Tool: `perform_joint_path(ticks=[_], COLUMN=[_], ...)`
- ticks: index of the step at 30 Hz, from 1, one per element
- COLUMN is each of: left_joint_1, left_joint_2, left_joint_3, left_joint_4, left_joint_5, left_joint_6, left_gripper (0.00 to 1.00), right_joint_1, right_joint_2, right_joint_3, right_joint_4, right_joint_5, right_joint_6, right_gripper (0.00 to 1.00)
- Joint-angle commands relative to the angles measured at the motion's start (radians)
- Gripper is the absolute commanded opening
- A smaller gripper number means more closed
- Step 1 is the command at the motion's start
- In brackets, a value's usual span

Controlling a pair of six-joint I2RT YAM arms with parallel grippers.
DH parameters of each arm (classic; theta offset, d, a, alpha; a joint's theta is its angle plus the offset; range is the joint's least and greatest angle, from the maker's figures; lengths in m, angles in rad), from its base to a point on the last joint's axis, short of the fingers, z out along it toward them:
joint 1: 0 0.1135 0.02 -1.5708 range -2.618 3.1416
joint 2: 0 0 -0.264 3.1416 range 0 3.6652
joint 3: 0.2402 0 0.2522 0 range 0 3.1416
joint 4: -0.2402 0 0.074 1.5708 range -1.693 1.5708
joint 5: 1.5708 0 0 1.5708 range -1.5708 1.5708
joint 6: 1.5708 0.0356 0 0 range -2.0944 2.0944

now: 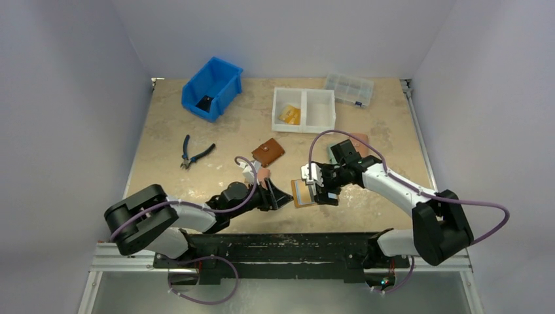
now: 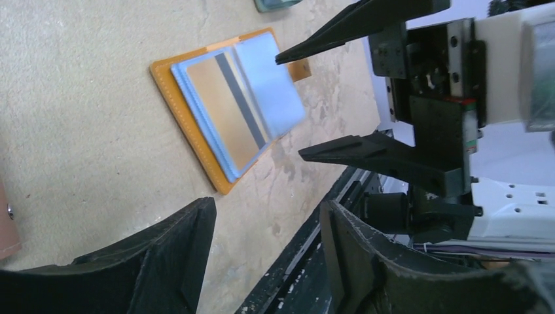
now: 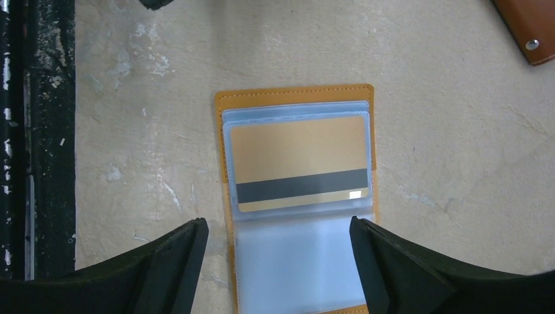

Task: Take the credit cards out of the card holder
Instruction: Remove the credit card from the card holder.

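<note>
The card holder [image 3: 294, 95] lies open on the worktop [image 1: 399, 131], lower centre from above, with a gold card [image 3: 301, 154] in its sleeve. My right jaws gape over it, my left jaws stand open nearby, both empty. The white tray [image 1: 321, 124] holds something yellow [image 1: 290, 115].

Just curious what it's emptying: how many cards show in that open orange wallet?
1: a gold card with a dark stripe, in a clear sleeve of the card holder. More may hide behind.

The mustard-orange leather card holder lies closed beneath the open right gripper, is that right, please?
Not quite: the mustard-orange leather card holder lies open beneath the open right gripper. The right wrist view shows a gold card with a dark stripe inside.
</note>
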Motion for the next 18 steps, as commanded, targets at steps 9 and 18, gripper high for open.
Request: perform_joint_path(ticks=[9,18], left_joint_1=[-0.015,-0.038], left_joint_2=[0.230,0.258], left_joint_3=[0.079,0.122], left_joint_4=[0.197,0.116], left_joint_5=[0.004,-0.063], left_joint_6=[-0.053,-0.061], left_gripper=[0.47,0.46], right_joint_1=[0.003,0.003], right_joint_2=[0.060,0.117], right_joint_3=[0.060,0.093], right_joint_4=[0.056,0.049], right_joint_5=[0.095,0.109], right_joint_6=[0.141,0.194], right_gripper=[0.62,0.34])
